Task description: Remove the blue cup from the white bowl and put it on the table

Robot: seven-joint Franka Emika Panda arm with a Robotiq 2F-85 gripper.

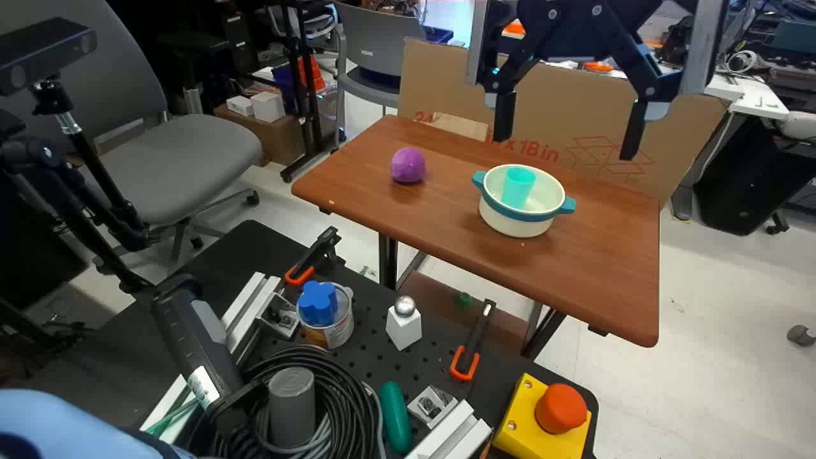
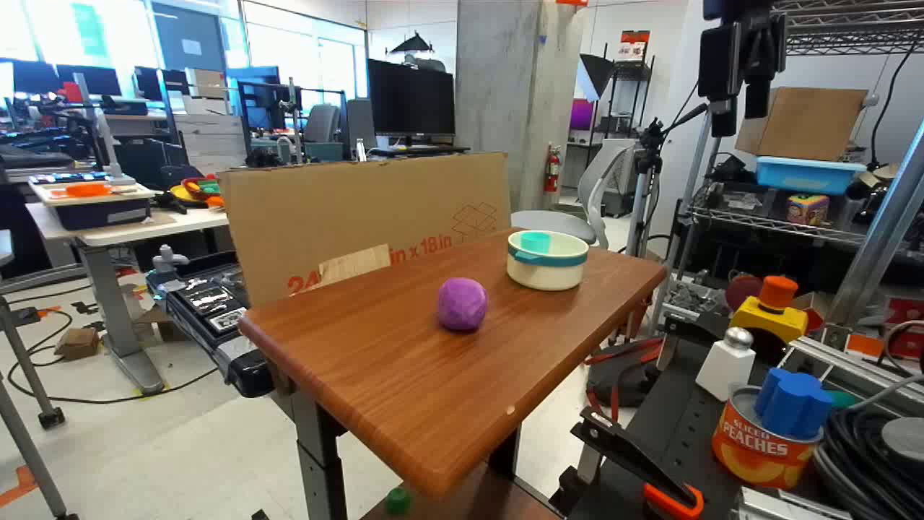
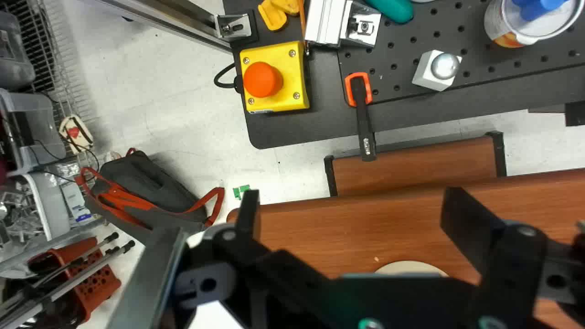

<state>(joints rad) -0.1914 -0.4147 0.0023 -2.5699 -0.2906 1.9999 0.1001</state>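
Observation:
The blue cup (image 1: 519,188) stands inside the white bowl (image 1: 515,225), toward one side of it; both also show in an exterior view, the cup (image 2: 535,243) with its top about level with the bowl's rim (image 2: 545,276). The bowl rests on the reddish-brown table (image 1: 376,197). My gripper (image 1: 567,137) is open and empty, high above the table and apart from bowl and cup; it also shows in an exterior view (image 2: 741,115). In the wrist view, the open fingers (image 3: 354,201) frame the table (image 3: 320,233). Only a sliver of the bowl (image 3: 410,267) shows there; the cup is hidden.
A purple ball (image 1: 408,165) sits on the table beside the bowl. A cardboard sheet (image 2: 361,209) stands along the table's far edge. A black bench (image 3: 315,123) nearby holds a yellow emergency-stop box (image 3: 276,103), orange clamps, a white block (image 3: 432,75) and a can (image 2: 769,451).

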